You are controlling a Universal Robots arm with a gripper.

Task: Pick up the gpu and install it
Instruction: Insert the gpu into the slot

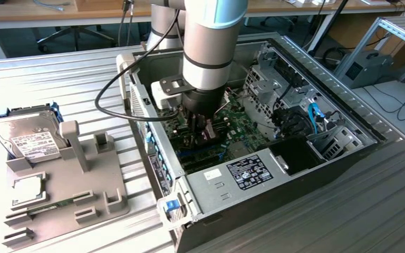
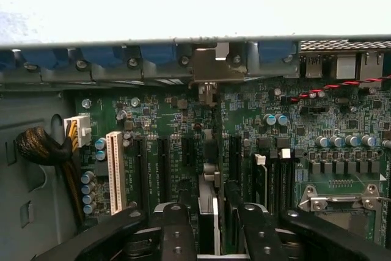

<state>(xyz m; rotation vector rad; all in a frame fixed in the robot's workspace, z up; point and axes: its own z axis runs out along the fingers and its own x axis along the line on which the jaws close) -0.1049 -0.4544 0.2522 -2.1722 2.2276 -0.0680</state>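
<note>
Inside computer case, end effector spread apart astride upright gpu seated on motherboard.

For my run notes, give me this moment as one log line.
gripper: inside computer case | gpu: edge-on between fingers, standing over motherboard slot | hard drive: on grey holder

hard drive label: white with black print, left of the exterior view, print too small to read
power supply sticker: black with white print, lower centre of the exterior view, unreadable
motherboard: white lettering beside the slots, illegible
</note>
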